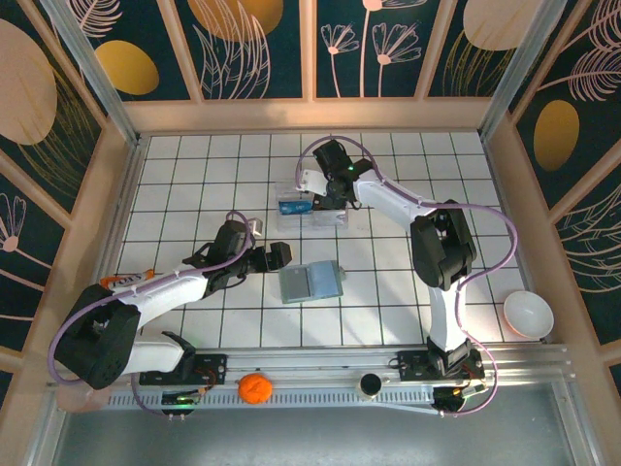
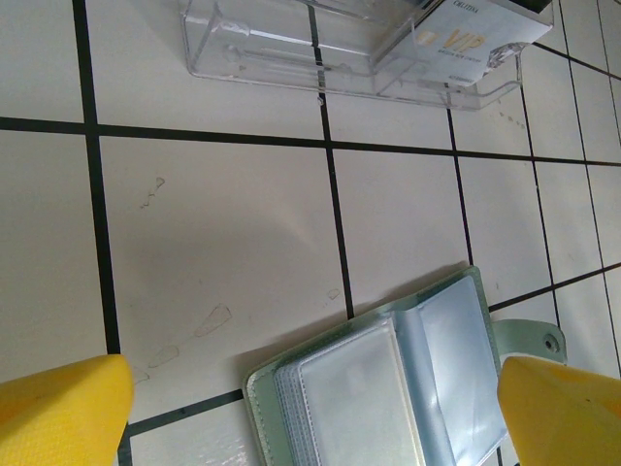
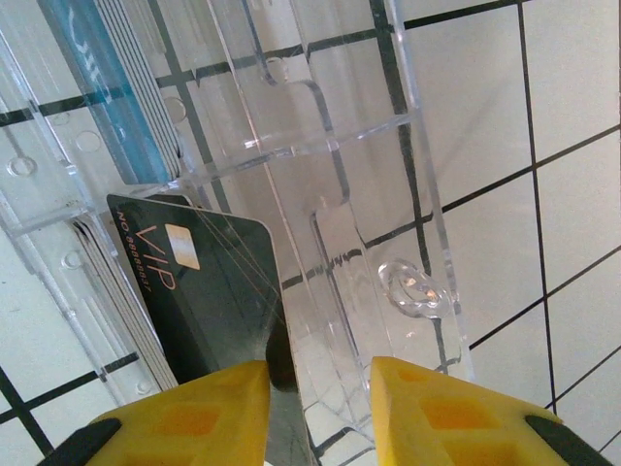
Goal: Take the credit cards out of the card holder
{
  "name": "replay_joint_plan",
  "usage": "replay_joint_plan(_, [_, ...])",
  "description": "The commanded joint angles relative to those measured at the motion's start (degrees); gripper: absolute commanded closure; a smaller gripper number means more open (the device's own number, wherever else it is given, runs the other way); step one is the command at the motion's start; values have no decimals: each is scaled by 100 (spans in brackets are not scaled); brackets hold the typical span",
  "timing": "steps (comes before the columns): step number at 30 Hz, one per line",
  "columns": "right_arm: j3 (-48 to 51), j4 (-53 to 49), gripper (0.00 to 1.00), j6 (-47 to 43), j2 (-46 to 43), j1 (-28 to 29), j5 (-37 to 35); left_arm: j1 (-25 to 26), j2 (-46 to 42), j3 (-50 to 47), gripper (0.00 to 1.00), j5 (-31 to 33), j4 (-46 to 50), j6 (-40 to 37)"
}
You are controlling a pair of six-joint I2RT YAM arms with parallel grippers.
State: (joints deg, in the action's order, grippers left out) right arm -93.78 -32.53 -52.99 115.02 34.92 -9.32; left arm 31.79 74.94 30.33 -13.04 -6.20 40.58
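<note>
Card holder [image 1: 310, 282] lies open on the counter [image 1: 194, 175], just on the arms' side of the clear box [image 1: 312, 207], with the left claw [image 1: 279, 254] gaping wide nearby. The right wrist view adds the right claw [image 3: 320, 413] parted at the box, black VIP card [image 3: 209, 291] beside one finger.

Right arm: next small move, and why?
Probably close the right gripper at the box. Its jaws stand parted, and the black card sits in the box beside them.

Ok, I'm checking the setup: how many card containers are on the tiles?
2: the card holder lying open near the middle, and the clear plastic box beyond it, by the right gripper.
</note>
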Motion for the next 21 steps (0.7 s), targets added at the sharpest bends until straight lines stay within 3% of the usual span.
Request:
replay_joint_plan(1, [36, 235, 66, 206, -220, -9, 226, -49, -99, -62, 4, 42, 9, 12])
replay_joint_plan(7, [82, 765, 65, 833, -686, -72, 809, -49, -290, -68, 4, 233, 6, -31])
replay_joint_plan(11, [382, 1482, 62, 1888, -1187, -281, 1726, -48, -440, -107, 3, 381, -67, -35])
replay_joint_plan(15, [890, 2620, 62, 3576, -1608, -325, 1355, -47, -504, -154, 3, 398, -181, 41])
replay_joint_plan(21, [2110, 3213, 55, 6781, -2167, -1127, 1243, -47, -753, -349, 3, 404, -360, 169])
